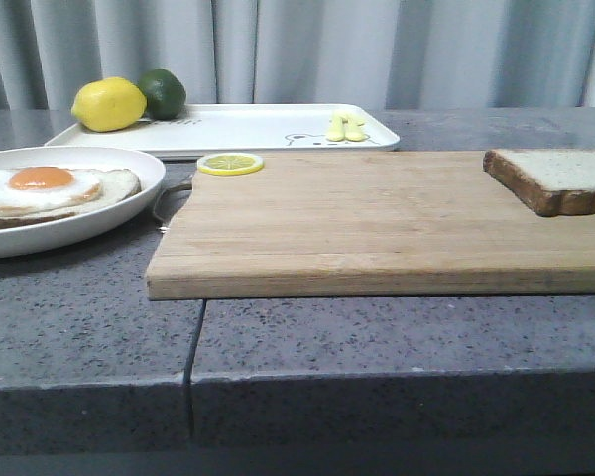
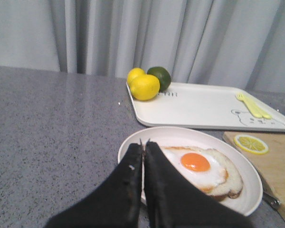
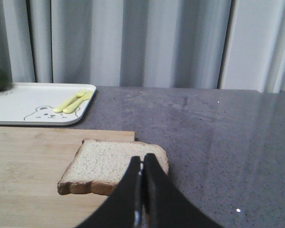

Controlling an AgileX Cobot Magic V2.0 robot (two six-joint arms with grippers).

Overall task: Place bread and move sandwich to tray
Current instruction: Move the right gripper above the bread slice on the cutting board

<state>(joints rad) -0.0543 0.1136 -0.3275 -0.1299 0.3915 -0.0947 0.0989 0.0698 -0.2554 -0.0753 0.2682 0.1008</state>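
So nothing's started yet, looks like. The bread [image 1: 560, 178] sits at the right end of the cutting board [image 1: 377, 223], and the sandwich [image 1: 50, 190] with its egg is on the plate [image 1: 129, 210] to the left, just in front of the tray [image 1: 268, 127]. The left hand [image 2: 143, 142] and right hand [image 3: 142, 159] are both pressed together, holding nothing. Next up I'd guess: right hand has to spread and come down on the bread.

Front view: bread [image 1: 560, 179] cut off at right edge, plate [image 1: 99, 220] at left edge; tray [image 1: 268, 129] drawings too small to read.
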